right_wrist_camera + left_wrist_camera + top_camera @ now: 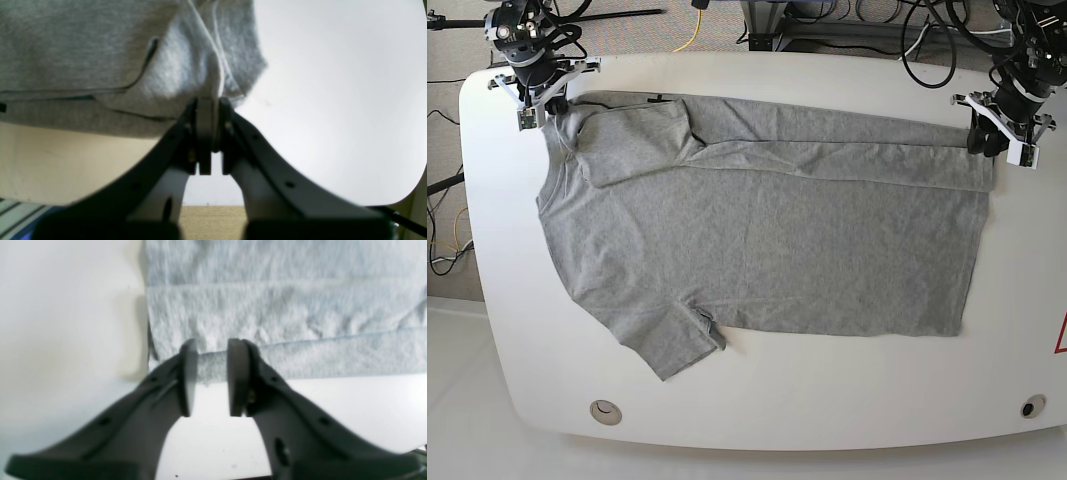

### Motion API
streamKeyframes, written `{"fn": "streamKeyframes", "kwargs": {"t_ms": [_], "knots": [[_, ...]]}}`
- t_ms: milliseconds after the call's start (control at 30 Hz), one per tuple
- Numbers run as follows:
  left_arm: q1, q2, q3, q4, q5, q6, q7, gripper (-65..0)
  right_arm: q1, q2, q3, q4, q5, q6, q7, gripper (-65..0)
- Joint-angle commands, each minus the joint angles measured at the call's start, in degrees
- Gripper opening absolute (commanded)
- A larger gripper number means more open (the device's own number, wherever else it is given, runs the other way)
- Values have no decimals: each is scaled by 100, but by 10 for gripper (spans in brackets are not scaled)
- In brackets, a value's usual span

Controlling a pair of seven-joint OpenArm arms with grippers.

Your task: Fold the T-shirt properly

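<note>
The heather-grey T-shirt (767, 250) lies spread on the white table (777, 400), neck end at the left and hem at the right. Its far long edge is folded over toward the middle. My right gripper (537, 100) is at the far left corner by the shoulder. In the right wrist view it (210, 103) is shut on a pinched bunch of the shirt (83, 50). My left gripper (999, 140) is at the far right corner by the hem. In the left wrist view it (211, 346) is open, its tips at the edge of the folded cloth (283, 313).
Cables (927, 40) and floor lie beyond the table's far edge. The table has a round hole near the front left (605, 410) and one near the front right (1027, 405). Bare table shows beside the shirt in both wrist views (66, 323) (333, 100).
</note>
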Motion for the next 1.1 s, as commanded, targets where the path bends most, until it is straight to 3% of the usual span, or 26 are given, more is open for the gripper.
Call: {"fn": "streamKeyframes", "kwargs": {"t_ms": [0, 133, 267, 333, 467, 600, 800, 1067], "knots": [[-6, -93, -80, 95, -74, -14, -194, -448, -31, 54, 48, 98, 30, 12, 124, -639], [-35, -101, -81, 63, -80, -163, -273, -367, -19, 66, 14, 83, 21, 20, 129, -637], [-61, -96, -137, -3, -83, -432, -286, -338, -25, 67, 10, 80, 29, 24, 125, -638], [-140, -81, -242, -176, -147, -597, -216, -421, -68, 69, 29, 111, 60, 19, 112, -639], [-200, -76, -316, -292, -181, -567, -132, -528, -78, 68, 50, 128, 70, 30, 106, -640], [-206, -72, -373, -324, -214, -533, -174, -581, -71, 71, 50, 135, 71, 35, 111, -642], [-96, -75, -532, -262, -234, -494, -202, -457, -18, 82, 36, 80, 62, 26, 138, -644], [-6, -89, -441, -249, -264, -377, -207, -410, -49, 72, 26, 80, 52, 14, 112, -646]]}}
